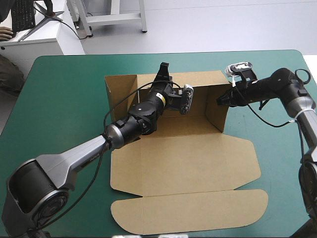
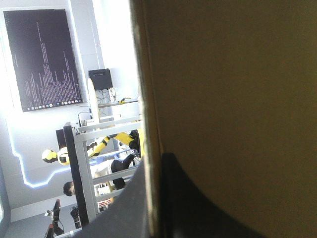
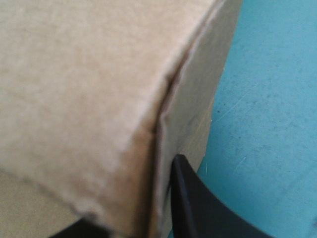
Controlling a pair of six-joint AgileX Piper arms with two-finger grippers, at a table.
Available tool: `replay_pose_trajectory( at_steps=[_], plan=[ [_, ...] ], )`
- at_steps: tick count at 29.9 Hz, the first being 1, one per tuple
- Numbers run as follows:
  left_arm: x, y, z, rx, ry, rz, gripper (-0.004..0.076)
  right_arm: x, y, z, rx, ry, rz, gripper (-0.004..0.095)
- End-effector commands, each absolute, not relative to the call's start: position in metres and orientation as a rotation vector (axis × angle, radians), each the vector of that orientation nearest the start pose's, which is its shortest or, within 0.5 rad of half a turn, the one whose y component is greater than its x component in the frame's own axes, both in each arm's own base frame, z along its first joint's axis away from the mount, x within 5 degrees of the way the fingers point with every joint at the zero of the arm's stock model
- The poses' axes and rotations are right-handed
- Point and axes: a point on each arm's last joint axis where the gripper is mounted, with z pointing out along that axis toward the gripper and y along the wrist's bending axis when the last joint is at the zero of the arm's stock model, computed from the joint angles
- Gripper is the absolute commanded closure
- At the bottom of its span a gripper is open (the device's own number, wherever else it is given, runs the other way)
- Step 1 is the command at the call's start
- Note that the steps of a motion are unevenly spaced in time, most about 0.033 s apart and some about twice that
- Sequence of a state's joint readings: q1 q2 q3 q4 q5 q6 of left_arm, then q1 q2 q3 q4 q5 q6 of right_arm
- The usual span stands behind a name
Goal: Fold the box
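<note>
The brown box (image 1: pixel 188 163) lies mid-table with its far, left and right walls raised and its lid flat toward the front edge. My left gripper (image 1: pixel 163 70) reaches across the tray to the far wall. In the left wrist view the wall's edge (image 2: pixel 151 114) runs between the two black fingers of the left gripper (image 2: pixel 154 163), which is shut on it. My right gripper (image 1: pixel 221 99) is at the right wall near its far corner. The right wrist view shows the right gripper (image 3: pixel 136 203) with one finger (image 3: pixel 195 203) outside the wall (image 3: pixel 190 109) and the other inside, shut on the board.
The lid's rounded front flap (image 1: pixel 190 210) lies close to the table's front edge. Bare teal-green cover (image 1: pixel 59 109) shows left of the box, and a narrower strip (image 1: pixel 277 163) lies to its right. A white desk (image 1: pixel 34 39) stands beyond the far left corner.
</note>
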State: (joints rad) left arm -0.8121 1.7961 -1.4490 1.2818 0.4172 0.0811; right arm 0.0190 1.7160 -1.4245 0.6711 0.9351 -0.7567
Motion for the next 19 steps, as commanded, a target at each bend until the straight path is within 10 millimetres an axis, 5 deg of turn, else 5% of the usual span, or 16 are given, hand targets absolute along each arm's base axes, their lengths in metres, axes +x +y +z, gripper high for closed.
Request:
replay_pose_trajectory(
  at_steps=[1,7,14,19],
  plan=[
    [0.312,-0.281,0.347,1.541,1.124,0.736,0.0734,0.36,0.075,0.314,-0.656,2.384,0.581,0.0905],
    [0.312,-0.281,0.347,1.541,1.124,0.736,0.0662,0.356,0.096,0.308,-0.721,2.43,0.428,0.0904],
    [0.309,-0.287,0.348,1.479,1.146,0.603,0.0398,0.357,0.096,0.308,-0.676,2.447,0.425,0.0905],
    [0.306,-0.29,0.353,1.396,1.191,0.469,0.0367,0.358,0.091,0.306,-0.611,2.488,0.364,0.0905]
  ],
)
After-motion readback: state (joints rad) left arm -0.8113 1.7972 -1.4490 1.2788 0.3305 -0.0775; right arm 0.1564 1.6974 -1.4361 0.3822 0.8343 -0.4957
